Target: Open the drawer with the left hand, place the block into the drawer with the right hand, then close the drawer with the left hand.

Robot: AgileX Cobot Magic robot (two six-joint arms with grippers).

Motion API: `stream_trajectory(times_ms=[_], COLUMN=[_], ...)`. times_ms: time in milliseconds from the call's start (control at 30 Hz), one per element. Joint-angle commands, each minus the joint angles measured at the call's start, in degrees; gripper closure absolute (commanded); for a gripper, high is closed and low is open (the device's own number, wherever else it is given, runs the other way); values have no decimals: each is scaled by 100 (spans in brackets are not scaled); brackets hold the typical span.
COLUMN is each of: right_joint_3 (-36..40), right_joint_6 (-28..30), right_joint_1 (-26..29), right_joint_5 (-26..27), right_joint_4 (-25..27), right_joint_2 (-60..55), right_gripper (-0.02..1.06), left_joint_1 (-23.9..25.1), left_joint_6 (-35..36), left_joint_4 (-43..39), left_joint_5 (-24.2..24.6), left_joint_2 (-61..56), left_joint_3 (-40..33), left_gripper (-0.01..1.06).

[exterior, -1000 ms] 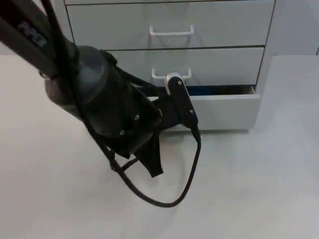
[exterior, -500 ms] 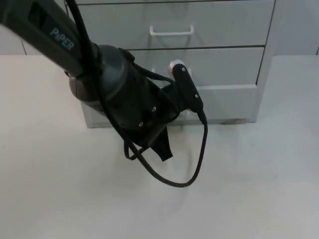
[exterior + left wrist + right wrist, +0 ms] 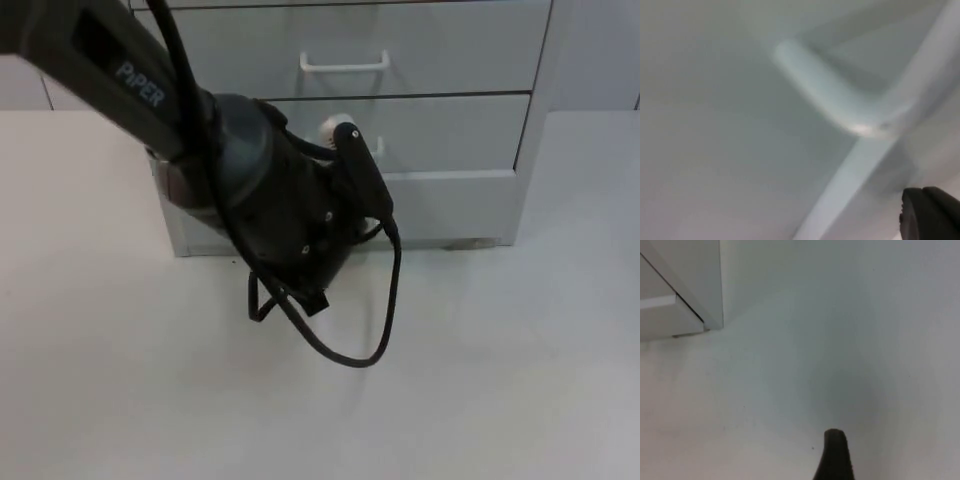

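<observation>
At twelve o'clock in the top view, against the cabinet (image 3: 540, 60): left arm (image 3: 270, 200) pressed close to the bottom drawer (image 3: 450, 205), blocking its handle from sight. Looks shut, or nearly so; cannot tell if fully flush. Could leave the job short if backed away with a gap. Cannot tell where the block lies; judged to be inside that drawer.

Close against the drawer front in the left wrist view: white handle (image 3: 840, 95), blurred, with the left claw (image 3: 929, 214) just beside it. Clenched; cannot tell whether hooked on the bar. Could drag the drawer back out if pulled away while caught on it; could scrape or jolt the front if pushed harder.

Over bare surface (image 3: 840, 340) in the right wrist view: right claw (image 3: 835, 456), waiting, apart from the cabinet's corner and the drawer's edge. Cannot tell its state either. Little risk on this side unless swung toward the cabinet.
</observation>
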State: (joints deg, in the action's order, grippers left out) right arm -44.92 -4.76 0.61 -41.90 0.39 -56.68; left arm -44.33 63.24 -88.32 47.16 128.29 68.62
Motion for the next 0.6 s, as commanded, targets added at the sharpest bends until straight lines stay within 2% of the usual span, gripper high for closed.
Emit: stream_trajectory(times_ms=[0, 167, 200, 333, 367, 467, 533, 567], right_joint_3=[9, 9, 9, 9, 9, 9, 9, 9], right_joint_6=[53, 53, 53, 53, 53, 53, 53, 53], right_joint_1=[30, 30, 30, 30, 30, 30, 30, 30], right_joint_5=[91, 91, 91, 77, 77, 49, 49, 49], right_joint_4=[2, 2, 2, 2, 2, 2, 2, 2], right_joint_2=[45, 45, 45, 45, 45, 45, 45, 45], right_gripper=[45, 45, 45, 45, 45, 45, 45, 45], left_joint_1=[-146, -375, -375, -401, -401, -401, -401, -401], left_joint_6=[-363, -1806, -1806, -3387, -3387, -4458, -4559, -4791], left_joint_4=[458, 2305, 2305, 4009, 4009, 5252, 5392, 5764], left_joint_5=[274, -96, -96, -214, -214, -358, -387, -442], left_joint_2=[-175, -710, -710, -1284, -1284, -1915, -2017, -2291], left_joint_3=[74, 74, 74, 74, 74, 74, 74, 74], left_gripper=[105, 105, 105, 105, 105, 105, 105, 105])
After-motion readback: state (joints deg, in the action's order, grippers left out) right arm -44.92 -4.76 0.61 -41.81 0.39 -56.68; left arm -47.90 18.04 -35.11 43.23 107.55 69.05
